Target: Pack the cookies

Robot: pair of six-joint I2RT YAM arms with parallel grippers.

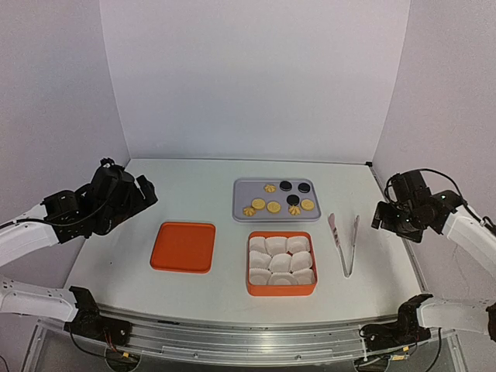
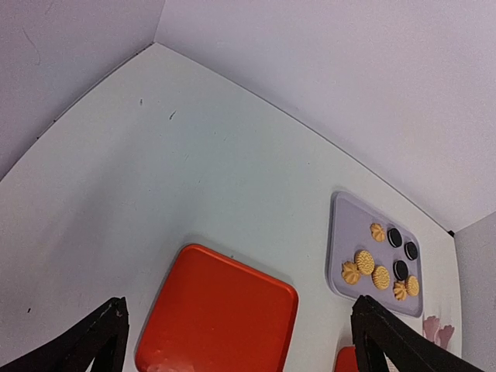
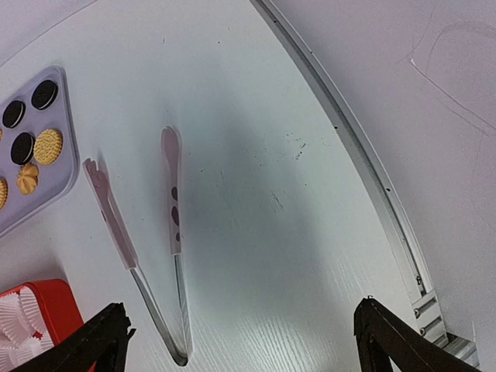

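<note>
The cookies lie on a grey tray at mid table: three black rounds and several golden discs and flower shapes. The left wrist view shows the cookies at its right, and the right wrist view has some cookies at its left edge. My left gripper hangs open above the table's left side, over an orange lid, with nothing between its fingers. At the right edge my right gripper is also open and empty, above bare table beside the tongs.
An orange box lined with white paper cups sits in front of the tray. The orange lid lies to its left and the metal tongs with pale tips to its right. A metal rail marks the table's right edge.
</note>
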